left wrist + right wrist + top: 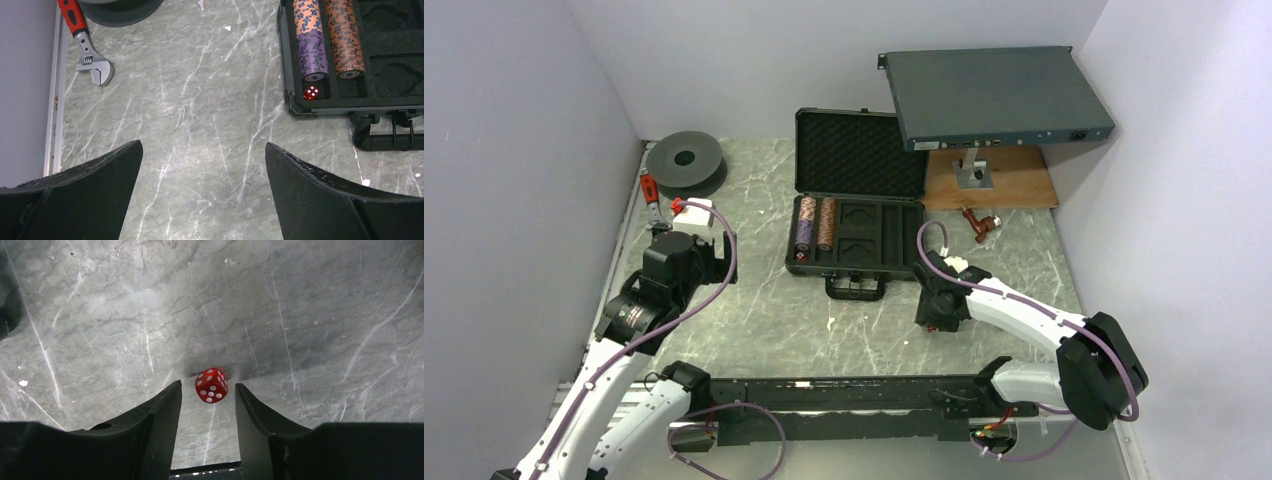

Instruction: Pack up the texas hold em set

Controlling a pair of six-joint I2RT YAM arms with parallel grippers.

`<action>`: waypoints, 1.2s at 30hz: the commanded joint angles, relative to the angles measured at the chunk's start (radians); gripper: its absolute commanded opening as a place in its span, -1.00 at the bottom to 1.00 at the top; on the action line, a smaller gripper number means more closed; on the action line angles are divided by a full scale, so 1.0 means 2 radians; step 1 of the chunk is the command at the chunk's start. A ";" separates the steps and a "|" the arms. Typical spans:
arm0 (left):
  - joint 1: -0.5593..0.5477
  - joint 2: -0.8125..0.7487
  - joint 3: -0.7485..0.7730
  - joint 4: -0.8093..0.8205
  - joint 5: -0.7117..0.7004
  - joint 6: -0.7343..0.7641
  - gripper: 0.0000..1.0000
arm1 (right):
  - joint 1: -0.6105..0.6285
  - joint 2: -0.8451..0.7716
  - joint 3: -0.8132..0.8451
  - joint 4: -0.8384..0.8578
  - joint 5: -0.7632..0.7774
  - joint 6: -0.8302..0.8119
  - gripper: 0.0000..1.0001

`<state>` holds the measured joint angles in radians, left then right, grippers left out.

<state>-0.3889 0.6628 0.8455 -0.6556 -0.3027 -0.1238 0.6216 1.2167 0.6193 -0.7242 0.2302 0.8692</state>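
case (879, 240) holds two chip stacks (344, 37), one die (311, 92); left fingers (90, 190) splayed, right fingers (145, 435) flank another die (211, 385), seemingly not gripping.

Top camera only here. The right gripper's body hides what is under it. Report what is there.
Observer: A red die lies on the table, between the fingers of the right gripper.
Operator: Say whether it is gripped.
Observer: Not gripped. The jaws are open, and a gap shows on each side of the die.
Operator: Now check the left gripper.
Observer: The left gripper is wide open and holds nothing. Only table surface shows between its fingers.
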 commanded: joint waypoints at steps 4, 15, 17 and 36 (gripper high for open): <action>0.003 -0.005 0.003 0.013 0.004 0.005 0.97 | -0.004 0.005 -0.003 0.006 0.006 0.006 -0.22; 0.003 -0.005 0.003 0.013 0.004 0.005 0.97 | -0.004 0.008 -0.002 0.007 0.005 0.005 -0.41; 0.003 -0.005 0.003 0.013 0.003 0.005 0.98 | -0.004 0.007 -0.001 0.007 0.005 0.003 -0.63; 0.004 -0.001 0.001 0.015 -0.003 0.006 0.98 | -0.004 -0.074 0.052 0.056 -0.039 -0.092 -1.00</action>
<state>-0.3862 0.6655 0.8455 -0.6552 -0.3035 -0.1238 0.6167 1.1271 0.6529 -0.6865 0.1894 0.7650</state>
